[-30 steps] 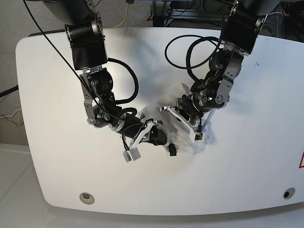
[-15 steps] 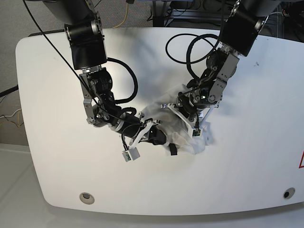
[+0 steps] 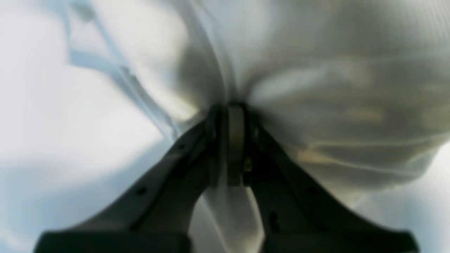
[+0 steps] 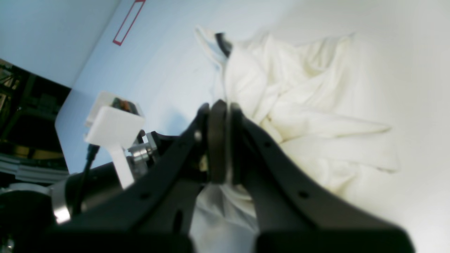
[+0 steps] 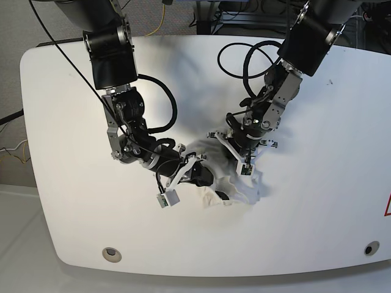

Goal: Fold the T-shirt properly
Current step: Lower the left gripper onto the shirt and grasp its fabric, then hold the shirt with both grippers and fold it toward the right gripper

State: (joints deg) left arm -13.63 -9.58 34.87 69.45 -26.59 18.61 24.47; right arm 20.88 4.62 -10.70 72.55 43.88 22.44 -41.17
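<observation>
Left wrist view: the left hand [image 3: 232, 140] has its dark jaws pinched together on a bunched fold of the white cloth T-shirt [image 3: 334, 88], which billows close above the fingers and fills most of the picture; detail is blurred.

Right wrist view: the right hand [image 4: 221, 140] is clamped narrow on the shirt's cloth, the crumpled heap spreading to its right over the white worktop [image 4: 404, 70]. Bare worktop lies beyond the heap.

Base view: the T-shirt [image 5: 235, 183] sits bunched near the middle of the rounded white worktop [image 5: 317, 201], between both hands, well inside every edge, with bare surface all around.
</observation>
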